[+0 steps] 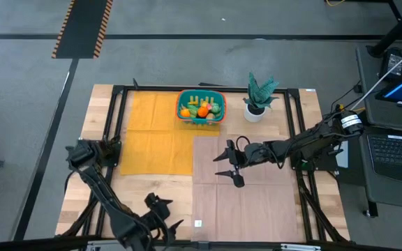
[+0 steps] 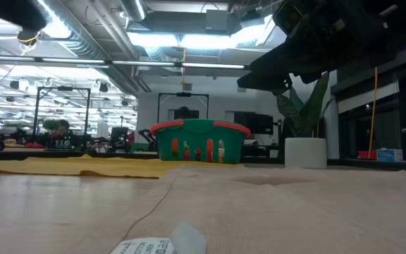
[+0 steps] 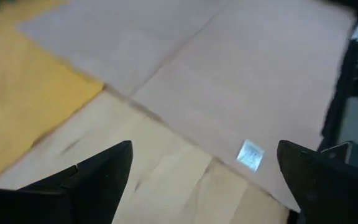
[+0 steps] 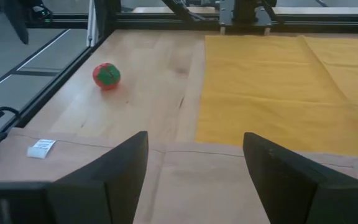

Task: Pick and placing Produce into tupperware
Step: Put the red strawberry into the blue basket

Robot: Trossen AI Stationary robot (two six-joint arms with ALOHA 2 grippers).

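The teal tupperware (image 1: 201, 110) with its orange-red rim stands on the yellow cloth near the table's far edge. Several orange, yellow and green produce pieces (image 1: 202, 107) lie inside it. In the low view the tupperware (image 2: 199, 141) stands upright. One red-and-green toy fruit (image 4: 106, 76) rests on bare wood and shows only in the right wrist view. My right gripper (image 1: 224, 166) (image 4: 195, 137) hovers open over the beige mat, mid-table, touching nothing. My left gripper (image 1: 160, 208) (image 3: 204, 146) is open near the table's near edge, above wood and the mat's corner.
A potted green plant (image 1: 259, 97) in a white pot (image 2: 305, 152) stands right of the tupperware. A yellow cloth (image 1: 155, 136) covers the table's far left. A beige mat (image 1: 246, 202) with a white tag (image 3: 250, 154) covers the near right. A black frame (image 1: 114, 132) borders the table.
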